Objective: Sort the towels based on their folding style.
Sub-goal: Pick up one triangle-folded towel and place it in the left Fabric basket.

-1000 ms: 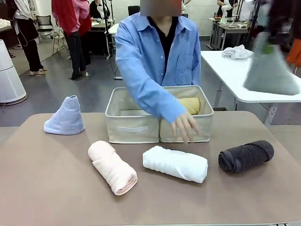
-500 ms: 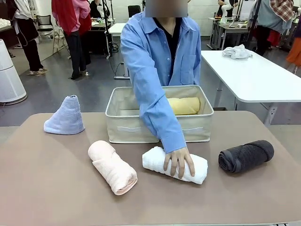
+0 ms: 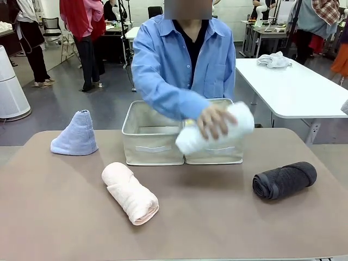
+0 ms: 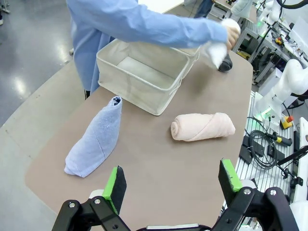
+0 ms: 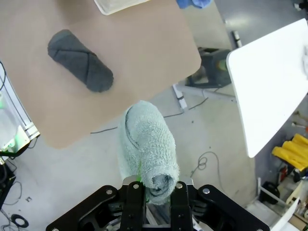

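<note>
A person in a blue shirt is standing at the far side of the brown table [image 3: 206,228], and their hand [image 3: 216,120] is holding the white rolled terry towel [image 3: 234,122] in the air just above the right one of the two beige fabric bins [image 3: 152,147]. The pale pink rolled towel [image 3: 130,193] is lying on the table in front of the left bin. The dark grey rolled towel [image 3: 284,179] is lying well off to the right. The lavender-blue cone-shaped towel [image 3: 76,135] is standing upright to the left of the bins.

The left gripper [image 4: 172,183] is hovering over the near edge of the table with its jaws spread wide and nothing between them, the pink roll and the blue cone ahead of it.

The right gripper [image 5: 155,185] is clamped tight on the tip of the grey-green cone-shaped towel [image 5: 147,144], which is hanging out past the table's edge, over the floor, with the dark grey roll on the tabletop beyond it.
</note>
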Robot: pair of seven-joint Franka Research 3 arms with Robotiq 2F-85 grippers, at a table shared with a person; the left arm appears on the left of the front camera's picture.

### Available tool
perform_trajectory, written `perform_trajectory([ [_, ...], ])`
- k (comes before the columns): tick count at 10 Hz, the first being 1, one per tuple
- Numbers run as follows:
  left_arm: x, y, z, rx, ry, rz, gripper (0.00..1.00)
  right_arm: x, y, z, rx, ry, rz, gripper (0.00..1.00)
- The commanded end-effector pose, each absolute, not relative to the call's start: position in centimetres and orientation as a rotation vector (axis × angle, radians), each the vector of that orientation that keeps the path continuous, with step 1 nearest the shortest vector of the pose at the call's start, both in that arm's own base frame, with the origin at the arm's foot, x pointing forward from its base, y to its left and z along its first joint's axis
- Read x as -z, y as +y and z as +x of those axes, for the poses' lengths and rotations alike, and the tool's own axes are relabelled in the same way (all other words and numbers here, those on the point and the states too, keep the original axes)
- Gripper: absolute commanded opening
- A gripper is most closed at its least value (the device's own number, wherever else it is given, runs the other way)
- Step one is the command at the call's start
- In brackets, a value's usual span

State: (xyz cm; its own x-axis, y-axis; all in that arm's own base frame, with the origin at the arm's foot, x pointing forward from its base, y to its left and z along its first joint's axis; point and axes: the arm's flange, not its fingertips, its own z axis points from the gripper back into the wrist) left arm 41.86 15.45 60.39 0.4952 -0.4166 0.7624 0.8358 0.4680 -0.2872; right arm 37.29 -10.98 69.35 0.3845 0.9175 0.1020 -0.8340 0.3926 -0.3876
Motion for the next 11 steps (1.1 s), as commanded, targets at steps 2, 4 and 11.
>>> perform_trajectory([
  [2, -60.4, 15.2, 41.9, 0.841, -0.685, -0.721, 1.0, -69.3, -11.0, 37.4, -1.107, -0.329, -0.317, 0.18],
  [4, -60.4, 15.2, 41.9, 0.841, -0.685, -0.721, 1.0, -69.4, -10.4, 37.6, -1.122, -0.331, -0.323, 0.18],
  [11, -60.4, 15.2, 41.9, 0.841, -0.685, -0.721, 1.0, -70.7, 7.7, 48.1, -1.512, -0.323, -0.35, 0.18],
])
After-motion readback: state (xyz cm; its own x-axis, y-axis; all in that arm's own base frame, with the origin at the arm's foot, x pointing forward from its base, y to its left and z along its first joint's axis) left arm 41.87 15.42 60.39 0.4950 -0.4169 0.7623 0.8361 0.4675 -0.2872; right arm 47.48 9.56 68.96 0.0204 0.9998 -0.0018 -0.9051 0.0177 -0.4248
